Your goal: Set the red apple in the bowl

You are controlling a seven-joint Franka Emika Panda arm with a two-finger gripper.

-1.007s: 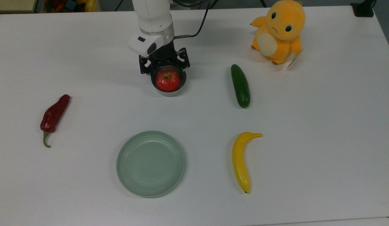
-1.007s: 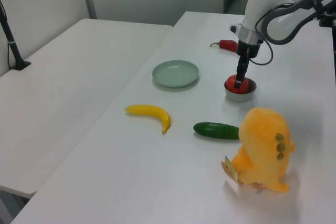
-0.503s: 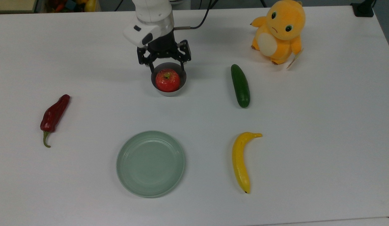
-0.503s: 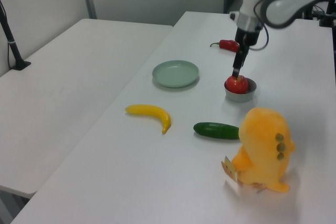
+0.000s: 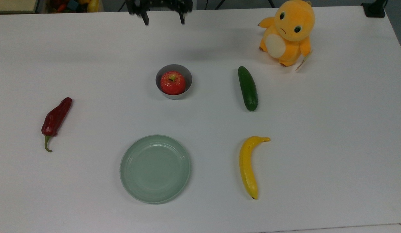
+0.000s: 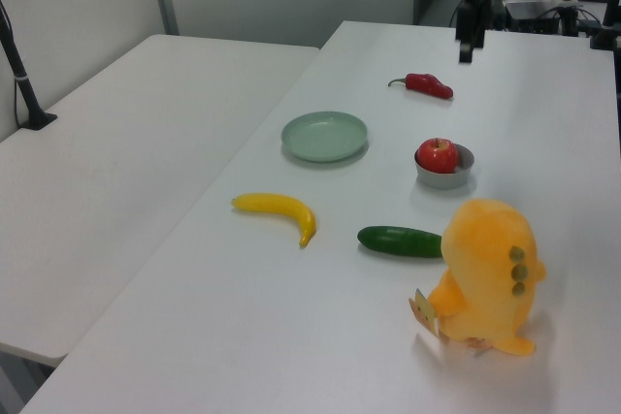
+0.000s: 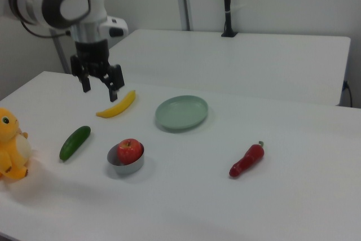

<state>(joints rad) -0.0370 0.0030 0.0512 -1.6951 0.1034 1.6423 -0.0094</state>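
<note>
The red apple (image 5: 172, 82) (image 6: 437, 154) (image 7: 130, 150) sits inside the small grey bowl (image 5: 188, 78) (image 6: 463, 174) (image 7: 128, 165), stem dimple up, nothing touching it. My gripper (image 5: 163, 21) (image 6: 466, 50) (image 7: 100, 89) hangs open and empty high above the table, well clear of the bowl. It is at the top view's upper edge and in the right view up and left of the bowl.
A pale green plate (image 5: 155, 168) lies toward the top view's bottom. A dark red chili pepper (image 5: 55, 119) is at the top view's left, a cucumber (image 5: 247, 88) and a banana (image 5: 248, 166) at its right, an orange plush toy (image 5: 287, 32) at the upper right.
The open gripper has risen from just over the bowl to high above the table and drawn back. The apple has stayed in the bowl.
</note>
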